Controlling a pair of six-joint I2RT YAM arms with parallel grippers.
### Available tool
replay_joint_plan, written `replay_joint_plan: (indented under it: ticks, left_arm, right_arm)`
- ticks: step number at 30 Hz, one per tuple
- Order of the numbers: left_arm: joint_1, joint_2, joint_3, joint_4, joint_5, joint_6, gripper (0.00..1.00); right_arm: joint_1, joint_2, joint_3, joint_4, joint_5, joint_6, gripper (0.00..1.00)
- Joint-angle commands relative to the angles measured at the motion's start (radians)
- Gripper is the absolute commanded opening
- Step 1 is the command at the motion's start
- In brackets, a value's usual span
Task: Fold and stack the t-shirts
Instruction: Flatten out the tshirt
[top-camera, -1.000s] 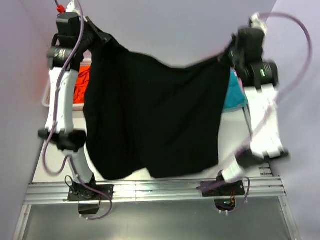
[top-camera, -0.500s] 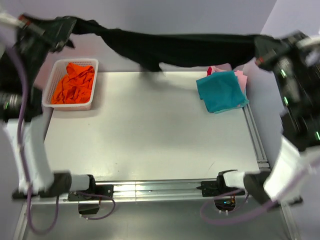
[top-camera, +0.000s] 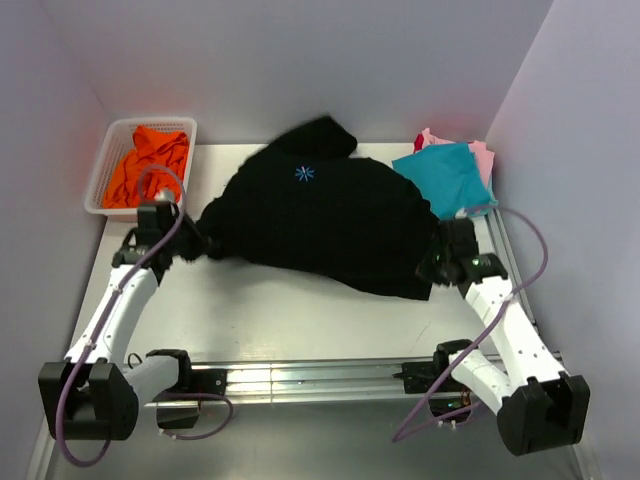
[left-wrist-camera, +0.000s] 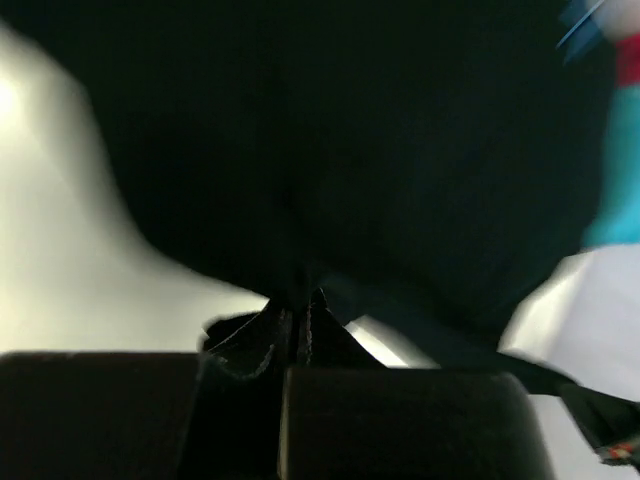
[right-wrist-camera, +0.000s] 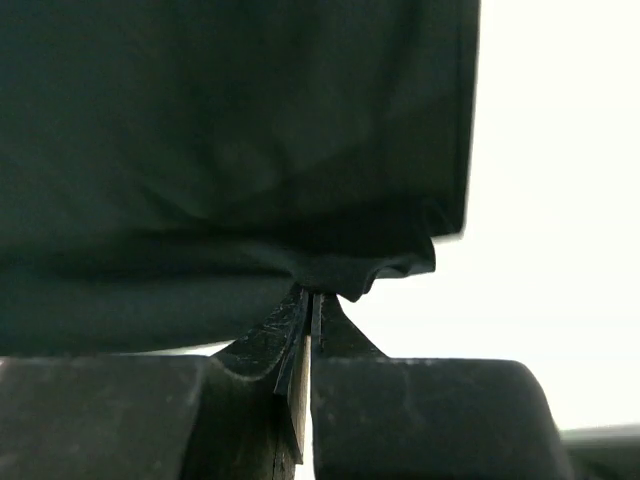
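The left gripper is pinched tight on the left edge of the black t-shirt. Its fingers are pressed together with a fold of dark cloth bunched between the tips, which the left wrist view shows close up. The right gripper is clamped the same way on the shirt's opposite edge, near its lower right corner; in the right wrist view the cloth puckers just ahead of the closed tips.

Between the two grippers the black t-shirt lies spread on the table, chest side up. Its light-blue starburst logo sits midway between the grippers, toward the far side, and the far part of the shirt is humped up near the table's back edge.

Just beyond the right gripper lies the folded teal tee, resting on a pink tee. The black cloth crowds against the teal tee's near-left side, touching or slightly over it. The right arm's cable loops past that stack's near corner.

Beyond the left gripper and to its left, in the far corner, stands the white mesh basket with the orange tee crumpled inside, apart from the black shirt
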Motion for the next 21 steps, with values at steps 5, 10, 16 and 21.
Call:
replay_joint_plan:
  ticks: [5, 10, 16, 21]
  left_arm:
    - [-0.038, -0.198, -0.162, -0.124, -0.090, -0.028, 0.00]
    - [-0.100, -0.184, -0.139, -0.210, -0.117, -0.097, 0.00]
    - [-0.133, -0.201, -0.121, -0.346, -0.172, -0.163, 0.00]
    - [-0.159, -0.270, -0.167, -0.446, -0.157, -0.231, 0.00]
  right_arm:
    - [0.006, -0.182, -0.120, -0.017, -0.120, 0.079, 0.00]
    - [0.006, -0.140, -0.087, -0.103, -0.233, 0.097, 0.00]
    - [0.007, -0.149, -0.021, -0.293, -0.227, 0.076, 0.00]
    - [0.009, -0.177, -0.064, -0.446, -0.242, 0.073, 0.00]
